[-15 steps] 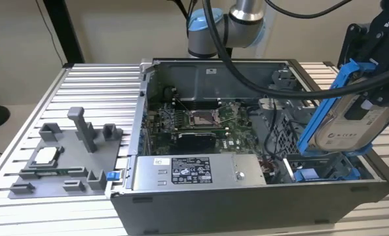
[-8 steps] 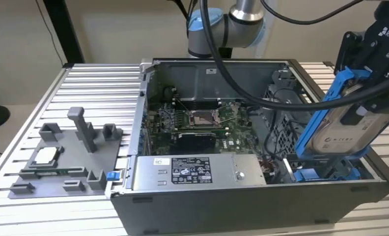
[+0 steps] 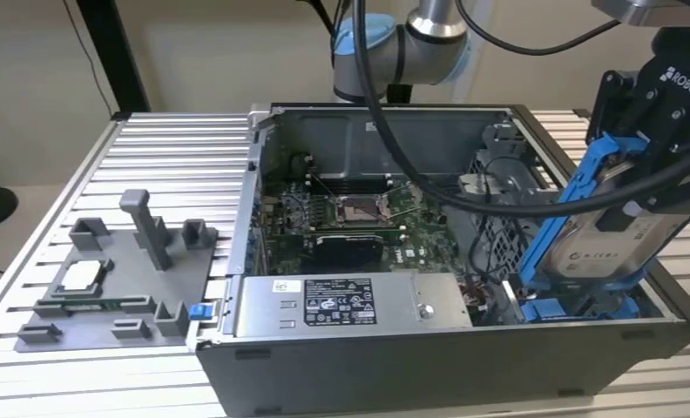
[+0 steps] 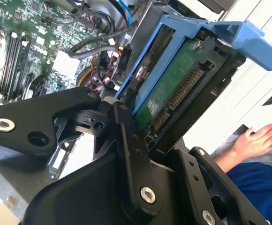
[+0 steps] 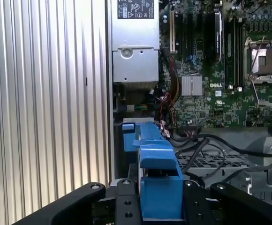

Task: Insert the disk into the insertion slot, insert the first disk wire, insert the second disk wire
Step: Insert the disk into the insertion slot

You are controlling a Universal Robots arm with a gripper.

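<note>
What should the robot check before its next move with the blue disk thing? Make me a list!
1. Is the disk held tight: ok, the gripper is shut on it.
2. Is the disk lined up with the insertion slot: ok, it hangs upright above it.
3. Is the slot free inside: cannot tell.
4. Are the black cables out of the way: cannot tell, they lie close to the slot.
5. Is a person's hand well clear: cannot tell, it shows past the disk.
</note>
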